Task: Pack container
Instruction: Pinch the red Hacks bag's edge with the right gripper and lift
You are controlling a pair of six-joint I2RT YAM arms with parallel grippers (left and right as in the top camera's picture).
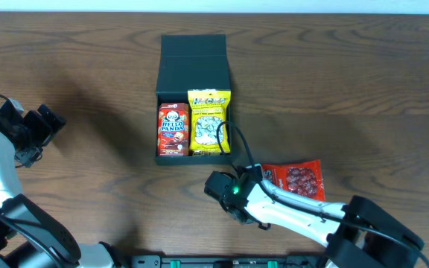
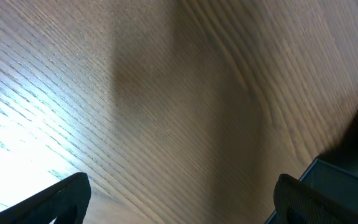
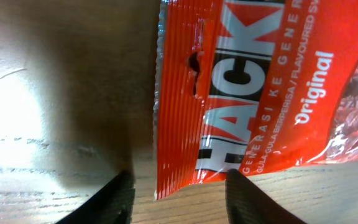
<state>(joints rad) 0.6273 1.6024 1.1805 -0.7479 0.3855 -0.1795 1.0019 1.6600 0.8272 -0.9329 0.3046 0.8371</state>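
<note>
step in hand: pick up the hacks packet (image 1: pixel 296 180) and get it into the container (image 1: pixel 194 78).

container sits open mid-desk, lid flap (image 1: pixel 193 49) folded back on its far side. inside it: hello panda box (image 1: pixel 173 129) on the left, yellow packet (image 1: pixel 209 121) on the right, side by side. hacks packet lies flat on the desk (image 1: pixel 363 89), outside the container, just off its near-right corner and not touching it.

right jaws: part open, straddling the corner of the packet's crimped end, the end that faces the container. in the wrist view one finger (image 3: pixel 114 202) stands clear of the foil edge, the other is at or over it. no pinch visible, so nothing is held. left jaws: wide open, empty, well to the container's left over bare desk.

how i'd do it:
- get further onto the crimp before closing. as placed it's only a corner bite, and the bag will likely swing and droop.
- foil looks slick and the contents loose, so lift slowly, high enough to clear the container's near wall.
- little bare floor shows inside, so lay it flat on top of the two snacks, don't wedge it.
- release low, or it may slide off toward the lid flap.
- left arm stays wide of the container until the lid needs closing.
</note>
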